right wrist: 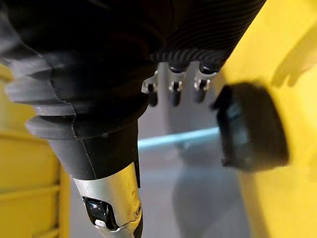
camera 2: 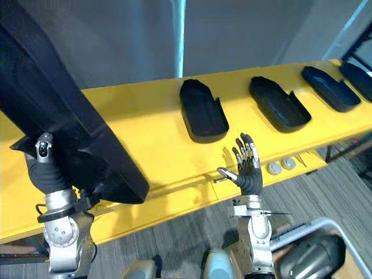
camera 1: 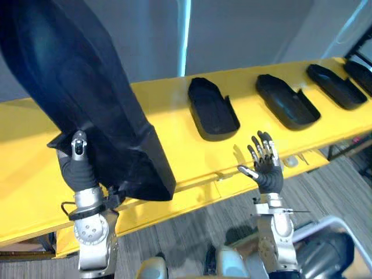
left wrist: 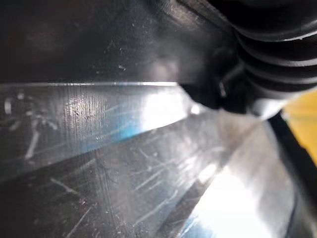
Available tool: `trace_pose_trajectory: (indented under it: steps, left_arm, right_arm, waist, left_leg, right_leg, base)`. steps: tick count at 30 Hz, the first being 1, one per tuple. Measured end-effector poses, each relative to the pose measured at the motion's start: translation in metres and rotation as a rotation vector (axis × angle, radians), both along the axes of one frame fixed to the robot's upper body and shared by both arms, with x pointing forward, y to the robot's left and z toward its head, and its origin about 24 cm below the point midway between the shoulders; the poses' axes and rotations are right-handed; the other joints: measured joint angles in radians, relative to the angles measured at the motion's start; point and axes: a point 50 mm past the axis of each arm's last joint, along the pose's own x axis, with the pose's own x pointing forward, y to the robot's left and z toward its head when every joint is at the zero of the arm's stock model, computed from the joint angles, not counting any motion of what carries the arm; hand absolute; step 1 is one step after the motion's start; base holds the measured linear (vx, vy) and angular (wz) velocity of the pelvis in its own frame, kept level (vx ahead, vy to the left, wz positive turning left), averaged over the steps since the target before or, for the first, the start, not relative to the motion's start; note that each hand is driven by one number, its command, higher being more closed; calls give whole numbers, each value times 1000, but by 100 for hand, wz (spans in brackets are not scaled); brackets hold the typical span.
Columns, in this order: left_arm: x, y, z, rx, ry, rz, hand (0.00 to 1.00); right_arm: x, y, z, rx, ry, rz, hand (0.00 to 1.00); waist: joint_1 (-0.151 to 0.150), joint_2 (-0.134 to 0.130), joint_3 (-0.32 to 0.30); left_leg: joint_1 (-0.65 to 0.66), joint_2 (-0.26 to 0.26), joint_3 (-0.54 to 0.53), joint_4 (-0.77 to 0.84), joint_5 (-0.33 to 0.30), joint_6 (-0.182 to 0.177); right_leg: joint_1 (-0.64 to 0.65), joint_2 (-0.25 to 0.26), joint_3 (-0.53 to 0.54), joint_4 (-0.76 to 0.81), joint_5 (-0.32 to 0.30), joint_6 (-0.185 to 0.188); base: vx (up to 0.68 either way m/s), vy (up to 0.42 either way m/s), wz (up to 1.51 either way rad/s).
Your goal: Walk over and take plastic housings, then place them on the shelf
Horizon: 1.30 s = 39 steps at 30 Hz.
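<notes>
Placing was in hand: the left hand [camera 1: 80, 163], grip impossible to tell, bore the big housing [camera 1: 87, 87] over the yellow shelf's [camera 1: 174, 107] left end, the right hand [camera 1: 267, 165] hung released, and lowering it flat seemed next.

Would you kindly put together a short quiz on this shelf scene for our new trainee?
1. Count: apart from the big housing raised at the left robot hand, how many smaller housings lie on the yellow shelf?
2. Choose: the right robot hand is A) open, holding nothing; B) shut on a housing; C) lying inside a housing.
3. True or false: the big housing is over the shelf's right end.
Key: 1 four; 2 A; 3 false, it is over the left end.
</notes>
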Motion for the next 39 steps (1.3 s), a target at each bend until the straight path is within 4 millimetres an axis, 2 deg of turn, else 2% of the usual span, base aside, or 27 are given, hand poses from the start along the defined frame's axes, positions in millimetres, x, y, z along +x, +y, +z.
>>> trace_pose_trajectory:
  steps: [1,2,3,4,6,7,8,11,14,17,21,23,26,35,39]
  left_arm:
    - [0,-2,-3,-13,12,-2,100]
    - [-1,-5,-10,-35,47,-13,100]
    - [-2,-7,-13,-40,65,-24,100]
    - [-1,-8,-14,-35,72,-36,100]
    - [-1,-11,-12,-17,64,-78,100]
    - [-1,-13,-11,-22,52,-117,100]
    - [-1,-14,-9,-22,45,-127,100]
    - [-3,-12,-6,-31,20,-121,100]
    - [-4,-6,-6,-60,18,-81,100]
    - [-4,-4,-6,-67,20,-64,100]
    - [-8,4,-2,18,29,11,100]
    - [-11,9,2,58,44,54,100]
    - [-11,22,0,114,119,138,100]
    - [7,95,-33,161,517,438,100]
    - [23,125,-53,159,730,496,100]
  right_arm:
    - [2,1,2,-18,-5,7,0]
    - [6,-1,5,-58,-8,7,0]
    - [8,-2,8,-106,-19,-9,0]
    - [8,-3,9,-116,-19,-26,0]
    - [7,-12,15,-148,-33,-118,0]
    - [2,-22,26,-170,-76,-192,0]
    - [0,-27,33,-187,-106,-231,0]
    - [-8,-42,68,-234,-283,-381,0]
    - [-15,-44,90,-231,-412,-410,0]
    - [-33,-51,104,-216,-493,-452,0]
    - [-53,-59,104,-176,-507,-479,0]
    - [-57,-61,101,-173,-495,-474,0]
    - [-59,-62,101,-193,-494,-438,0]
    - [-49,-58,110,-195,-524,-260,0]
    - [-39,-44,111,-191,-509,-113,0]
  waist:
    - [2,19,-3]
    - [24,67,-22]
    - [27,99,-31]
    - [24,107,-37]
    - [15,109,-37]
    - [-4,108,-36]
    - [-8,109,-37]
    - [-3,104,-34]
    - [-7,102,-31]
    - [-30,105,-27]
    - [-50,103,-26]
    - [-62,106,-28]
    - [-62,114,-32]
    - [-62,137,-37]
    - [-62,151,-32]
  left_leg:
    - [2,20,-11,6,-21,-10]
    - [-7,65,-8,11,-23,-16]
    - [-5,90,-1,-7,-9,-36]
    - [0,99,13,-23,5,-43]
    - [39,120,151,-82,67,-48]
    - [46,122,248,-92,93,-36]
    - [45,122,283,-96,103,-34]
    - [44,114,301,-92,111,-30]
    - [51,108,304,-85,107,-24]
    - [79,117,338,-111,79,-27]
    - [79,105,394,-132,74,-28]
    - [80,96,405,-139,77,-25]
    - [86,88,415,-155,85,-22]
    - [117,78,413,-205,106,-19]
    - [117,66,409,-216,114,-12]
  right_leg:
    - [20,12,-13,-3,-23,3]
    - [38,48,-40,-34,-20,-6]
    - [67,62,-79,-66,-21,-13]
    - [82,62,-98,-77,-23,-18]
    - [148,46,-159,-110,-30,-28]
    - [178,30,-202,-126,-30,-28]
    - [184,24,-213,-129,-31,-29]
    - [160,19,-187,-105,-49,-31]
    - [129,31,-115,-109,-53,-36]
    - [126,53,-77,-134,-33,-23]
    - [116,51,-32,-187,23,-14]
    - [118,45,-28,-207,44,-3]
    - [120,41,-26,-229,61,1]
    - [171,42,-34,-316,96,4]
    - [196,36,-39,-374,130,6]
  base:
    - [248,-325,82]
    - [226,-263,53]
    - [199,-226,56]
    - [202,-190,80]
    - [120,-129,85]
    - [39,-60,80]
    - [18,-47,67]
    - [-33,-13,-8]
    - [-80,-6,-64]
    - [-62,16,-47]
    - [-34,62,-38]
    - [40,77,-12]
    - [53,52,-4]
    - [22,8,1]
    - [-18,-4,1]
